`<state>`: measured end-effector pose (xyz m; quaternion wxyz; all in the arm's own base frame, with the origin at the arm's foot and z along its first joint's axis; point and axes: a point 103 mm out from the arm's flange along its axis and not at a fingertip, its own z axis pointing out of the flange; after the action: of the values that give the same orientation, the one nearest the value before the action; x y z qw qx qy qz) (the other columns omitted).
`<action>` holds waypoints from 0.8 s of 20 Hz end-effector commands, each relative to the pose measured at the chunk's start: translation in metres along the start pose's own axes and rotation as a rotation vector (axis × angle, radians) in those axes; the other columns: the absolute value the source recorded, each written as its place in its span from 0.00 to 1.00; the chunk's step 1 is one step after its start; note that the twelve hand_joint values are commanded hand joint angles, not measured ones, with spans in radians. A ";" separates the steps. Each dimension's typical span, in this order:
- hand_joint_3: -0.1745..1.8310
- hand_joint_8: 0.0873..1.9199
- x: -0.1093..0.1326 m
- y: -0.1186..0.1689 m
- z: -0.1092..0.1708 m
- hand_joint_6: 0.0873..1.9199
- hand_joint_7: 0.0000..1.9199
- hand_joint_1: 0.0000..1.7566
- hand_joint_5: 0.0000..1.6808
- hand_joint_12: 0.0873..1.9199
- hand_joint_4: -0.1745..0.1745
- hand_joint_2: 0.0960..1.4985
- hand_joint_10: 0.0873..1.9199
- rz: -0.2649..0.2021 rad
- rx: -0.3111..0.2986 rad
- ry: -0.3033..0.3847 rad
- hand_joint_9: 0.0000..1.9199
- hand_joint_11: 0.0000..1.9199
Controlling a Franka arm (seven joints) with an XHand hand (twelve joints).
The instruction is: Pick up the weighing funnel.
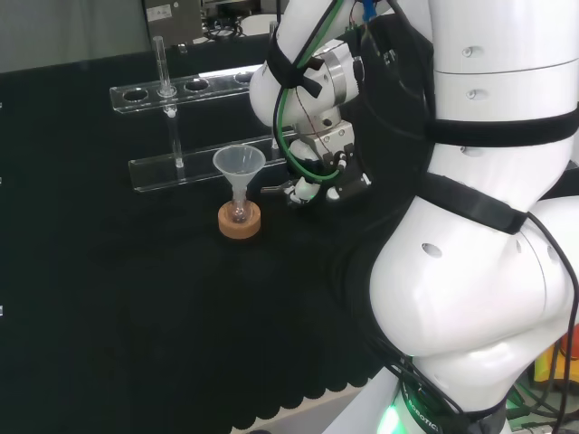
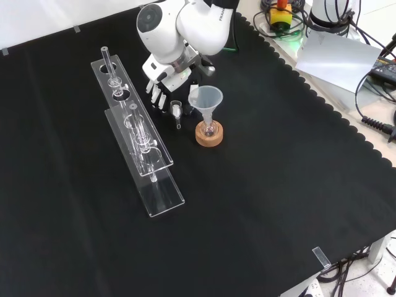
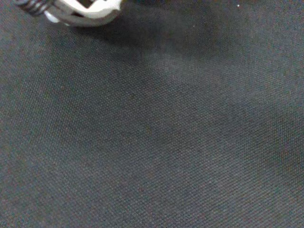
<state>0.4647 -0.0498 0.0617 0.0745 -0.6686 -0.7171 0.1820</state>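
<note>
The weighing funnel (image 2: 177,111), a small clear scoop with a short stem, is held in my hand; in the head view the weighing funnel (image 1: 275,189) is a faint clear piece. In the front view my hand (image 2: 158,83) is around it, fingers on its left and thumb on its right, holding it. From the head view the hand (image 1: 317,183) holds the piece. A blurred white part of the hand (image 3: 83,10) hovers close over bare cloth. The big funnel (image 2: 206,99) stands in a small flask on a cork ring (image 2: 209,135), to the right of the weighing funnel.
One long clear two-level rack stands to the left of the hand in the front view, with two upright test tubes in it. The arm's white links (image 1: 479,226) fill the head view's right. The cloth's scalloped edge (image 2: 322,102) runs along the right.
</note>
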 end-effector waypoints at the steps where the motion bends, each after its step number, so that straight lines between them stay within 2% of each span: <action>1: 0.38 0.35 -0.004 -0.004 -0.005 0.56 0.30 0.59 0.59 0.61 0.98 0.52 0.23 0.003 -0.004 0.008 0.44 0.30; 6: 0.39 0.35 -0.033 -0.018 -0.026 0.57 0.31 0.59 0.59 0.61 0.92 0.51 0.23 0.015 -0.013 0.020 0.45 0.31; 12: 0.40 0.34 -0.047 -0.030 -0.042 0.57 0.33 0.60 0.59 0.58 0.83 0.51 0.22 0.049 -0.003 -0.012 0.46 0.34; 16: 0.40 0.34 -0.056 -0.041 -0.053 0.56 0.34 0.60 0.60 0.58 0.81 0.50 0.22 0.058 0.009 -0.024 0.48 0.35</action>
<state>0.4586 -0.0871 0.1194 0.0648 -0.6832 -0.7043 0.1817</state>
